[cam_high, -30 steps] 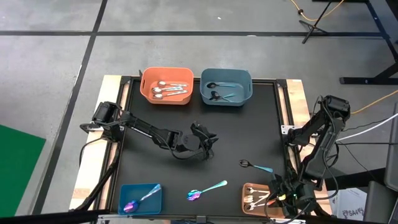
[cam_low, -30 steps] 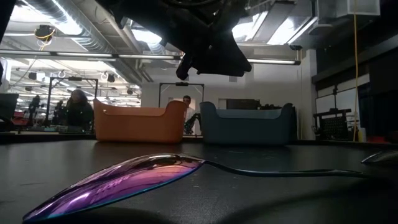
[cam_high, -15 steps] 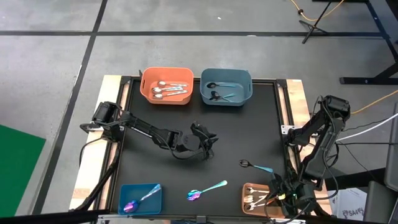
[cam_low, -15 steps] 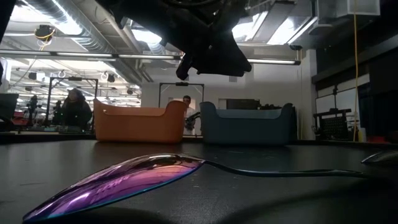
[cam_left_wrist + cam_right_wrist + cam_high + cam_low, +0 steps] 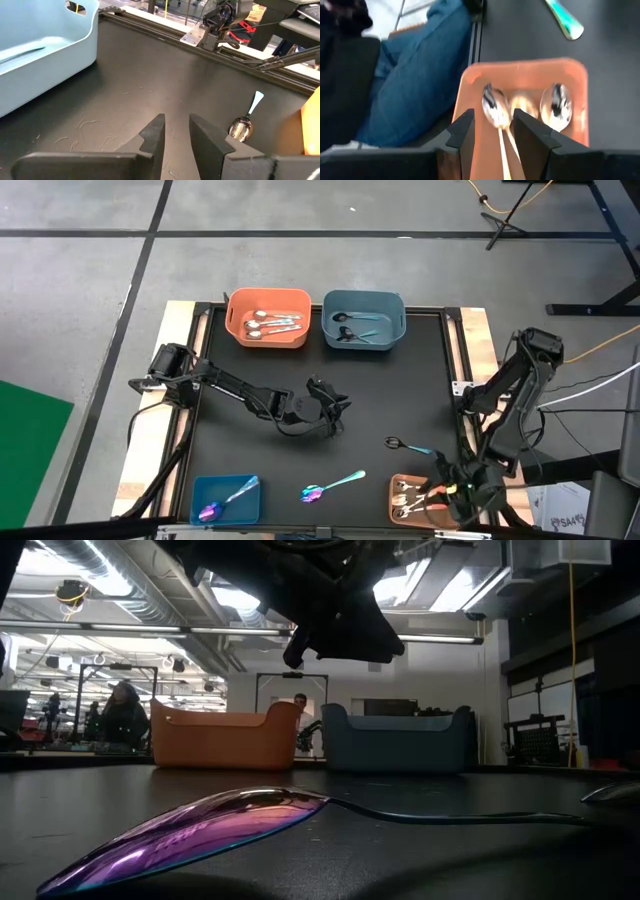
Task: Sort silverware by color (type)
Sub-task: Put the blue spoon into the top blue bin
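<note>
Biggest risk is on the matte black table [image 5: 300, 360] - the 2 loose spoons lie flat and thin, so my left gripper [image 5: 176, 120], mid-table, fingers narrowly apart and empty, could skate off a glossy handle or drag it. The smooth rounded plastic orange tray [image 5: 575, 100] at the near right corner is shallow; my right gripper [image 5: 492, 117] hangs over it, fingers apart, 1 silver spoon [image 5: 495, 107] lined up in the gap - it could snag and flick out. Loose: the iridescent spoon [image 5: 330, 485] near the front edge and the black-bowled spoon [image 5: 410, 447] close by the tray.
</note>
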